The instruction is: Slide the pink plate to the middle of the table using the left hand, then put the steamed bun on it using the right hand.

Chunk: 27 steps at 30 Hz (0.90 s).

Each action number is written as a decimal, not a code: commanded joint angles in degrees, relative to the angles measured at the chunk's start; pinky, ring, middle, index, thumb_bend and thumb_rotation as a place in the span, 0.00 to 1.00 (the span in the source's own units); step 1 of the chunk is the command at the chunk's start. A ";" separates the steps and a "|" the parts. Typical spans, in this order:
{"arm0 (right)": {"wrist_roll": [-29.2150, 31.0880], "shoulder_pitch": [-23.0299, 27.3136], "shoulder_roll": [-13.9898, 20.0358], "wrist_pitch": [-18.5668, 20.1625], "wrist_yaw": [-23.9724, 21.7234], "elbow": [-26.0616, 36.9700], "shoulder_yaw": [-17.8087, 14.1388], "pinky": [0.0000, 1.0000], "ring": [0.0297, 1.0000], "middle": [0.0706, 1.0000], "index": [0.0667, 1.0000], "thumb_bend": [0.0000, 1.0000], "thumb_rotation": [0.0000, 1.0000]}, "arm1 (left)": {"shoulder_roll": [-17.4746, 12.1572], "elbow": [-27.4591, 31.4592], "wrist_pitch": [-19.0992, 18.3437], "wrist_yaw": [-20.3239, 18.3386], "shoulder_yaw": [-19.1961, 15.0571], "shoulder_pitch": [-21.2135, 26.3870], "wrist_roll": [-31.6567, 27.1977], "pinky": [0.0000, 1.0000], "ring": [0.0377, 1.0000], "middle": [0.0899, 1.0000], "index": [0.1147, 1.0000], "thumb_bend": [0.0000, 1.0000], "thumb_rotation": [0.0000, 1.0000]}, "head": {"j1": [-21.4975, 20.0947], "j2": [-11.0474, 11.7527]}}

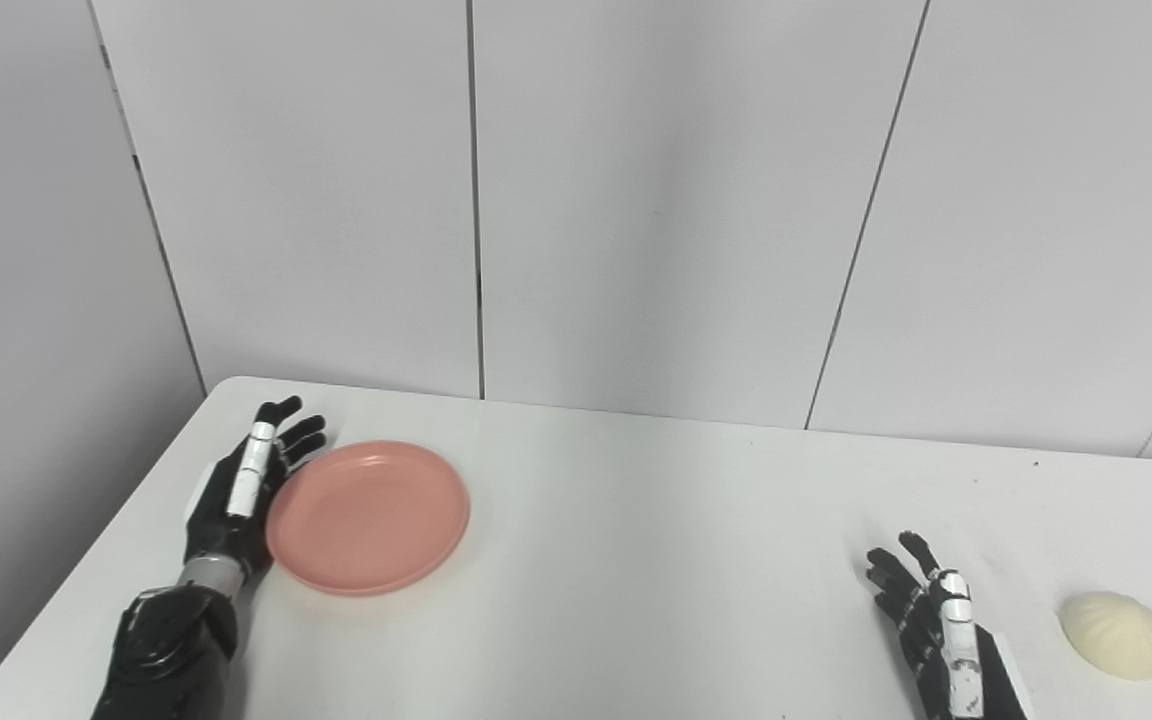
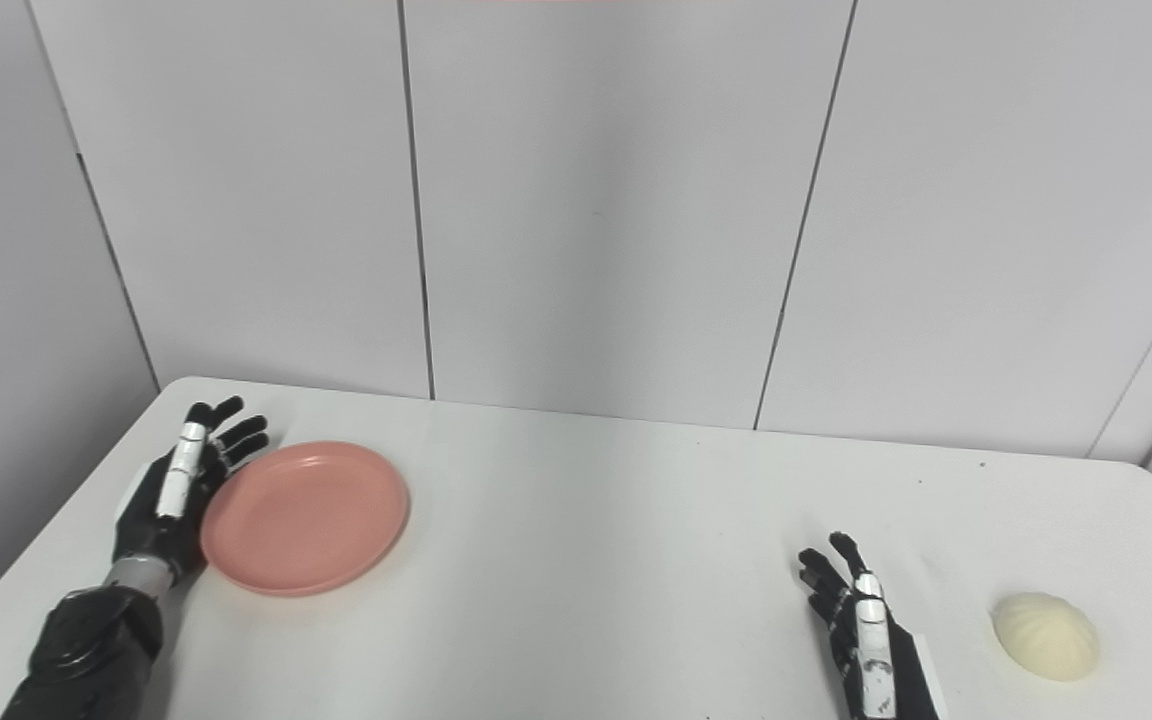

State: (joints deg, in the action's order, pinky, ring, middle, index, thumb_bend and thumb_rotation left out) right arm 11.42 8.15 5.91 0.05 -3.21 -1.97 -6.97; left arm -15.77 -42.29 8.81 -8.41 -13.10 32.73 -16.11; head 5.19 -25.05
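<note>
The pink plate (image 1: 368, 517) lies flat at the bench's (image 1: 636, 560) left end, well short of the middle. The left robot hand (image 1: 248, 490) stands edge-on, fingers spread, against its outer rim, placed to push it inward. The right robot hand (image 1: 936, 625), open and empty, waits near the bun (image 1: 1116, 634).

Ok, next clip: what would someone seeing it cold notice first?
The pink plate on the table's left side, with the black left hand open, flat against its outer edge. Far right, near the front, lies the pale steamed bun, alone; the right hand waits open just left of it, not touching.
</note>
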 commanded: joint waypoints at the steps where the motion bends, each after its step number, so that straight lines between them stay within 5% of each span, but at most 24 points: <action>1: 0.00 -1.51 -1.12 0.11 -0.01 -0.72 0.43 0.94 0.87 0.83 0.91 0.72 1.00 | 0.41 0.07 0.16 0.14 0.95 1.38 1.07 0.76 0.81 0.76 0.80 0.82 0.81 | -0.01 0.00; 27: -1.92 -1.11 -3.08 1.05 1.95 0.52 1.32 0.90 0.84 0.79 0.89 0.73 1.00 | 6.64 2.85 -3.44 1.82 5.37 3.03 4.68 0.74 0.81 0.76 0.79 0.82 0.83 | -4.45 -0.98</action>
State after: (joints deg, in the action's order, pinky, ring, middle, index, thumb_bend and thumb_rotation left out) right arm 9.71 8.01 4.06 0.50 -1.16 -1.24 -6.50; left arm -9.34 -39.60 5.66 -6.85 -7.97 34.40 -11.96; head 0.79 -25.93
